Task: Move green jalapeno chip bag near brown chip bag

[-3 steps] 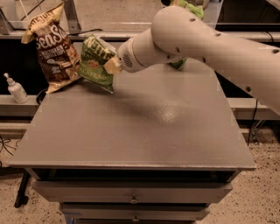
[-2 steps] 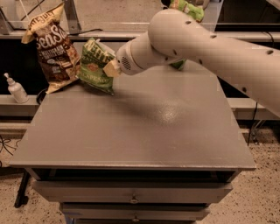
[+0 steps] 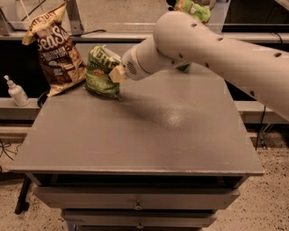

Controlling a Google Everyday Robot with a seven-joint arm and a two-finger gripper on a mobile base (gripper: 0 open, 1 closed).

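The green jalapeno chip bag [image 3: 100, 74] is a small wrinkly light-green bag at the back left of the grey table [image 3: 149, 135], its bottom on or just above the tabletop. My gripper [image 3: 116, 73] sits at the bag's right edge and is opening to let it go; one tan fingertip [image 3: 118, 74] shows against the bag. The brown chip bag [image 3: 54, 52] with white "Sea Salt" lettering stands upright just left of the green bag, a small gap between them. My white arm [image 3: 216, 54] reaches in from the right.
Another green bag [image 3: 195, 11] shows at the back behind my arm. A white pump bottle [image 3: 16, 92] stands on a lower ledge left of the table. Drawers [image 3: 135, 205] sit under the table's front edge.
My gripper has carried the green jalapeno bag slightly down and right, and the bag now sits lower, close beside the brown bag.
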